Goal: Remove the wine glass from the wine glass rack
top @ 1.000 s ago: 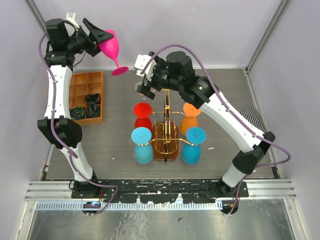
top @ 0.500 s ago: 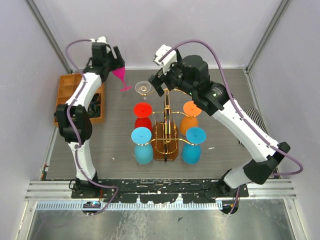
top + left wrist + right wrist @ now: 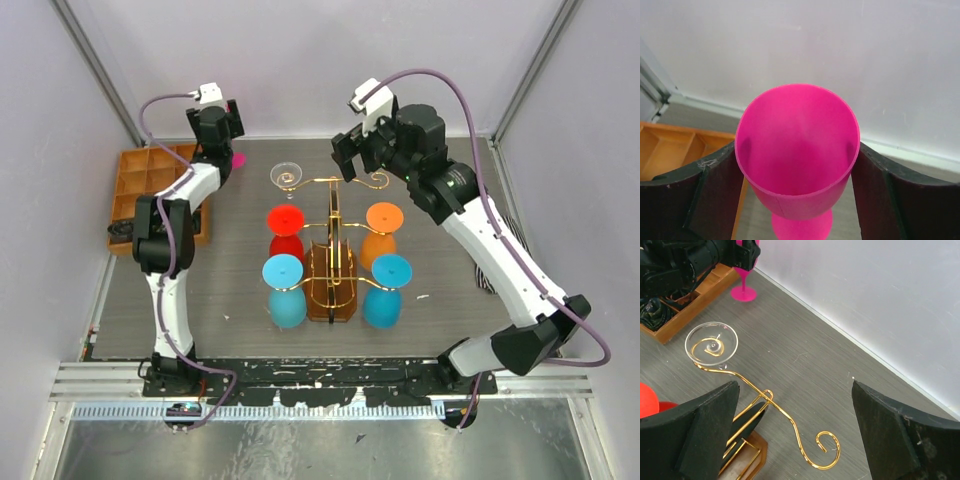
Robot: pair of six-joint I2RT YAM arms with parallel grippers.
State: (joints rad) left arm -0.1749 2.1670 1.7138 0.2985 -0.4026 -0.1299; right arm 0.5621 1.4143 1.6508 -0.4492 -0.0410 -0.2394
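1. Wine glass (image 3: pixel 797 135) (the pink one): it is off the rack, upright with its mouth up, at the far left of the table (image 3: pixel 805 340), just right of the orange tray (image 3: pixel 135 158).
2. My left gripper (image 3: pixel 799 175) holds it by the bowl. The jaws are spread wide, and the fingers (image 3: pixel 715 195) press the bowl on its left and right sides, a little below the rim.
3. Its foot (image 3: pixel 743 293) sits at table level near the far wall. I cannot tell whether it is resting on the table or hanging just above it.
4. I judge it to be light and stiff, moulded plastic by its opaque look. It should not be fragile, but it is smooth and so likely to slide. The bowl narrows downward, so a loose grip could let it ride up out of my fingers. The widest band of the bowl, where I have it, seems the best place to hold.
5. To the right, a clear glass (image 3: pixel 711 345) hangs upside down from the far left scroll of the wine glass rack (image 3: pixel 332 270). It looks like real glass and probably needs a gentler touch, taken at the bowl and slid out along the wire (image 3: pixel 790 420).
6. A red glass (image 3: pixel 286 218) and an orange glass (image 3: pixel 383 217) hang either side of the rack, with a blue one nearer on each side.
7. My right gripper (image 3: pixel 796 430) hovers above the far scrolls with its jaws fully apart, holding nothing.
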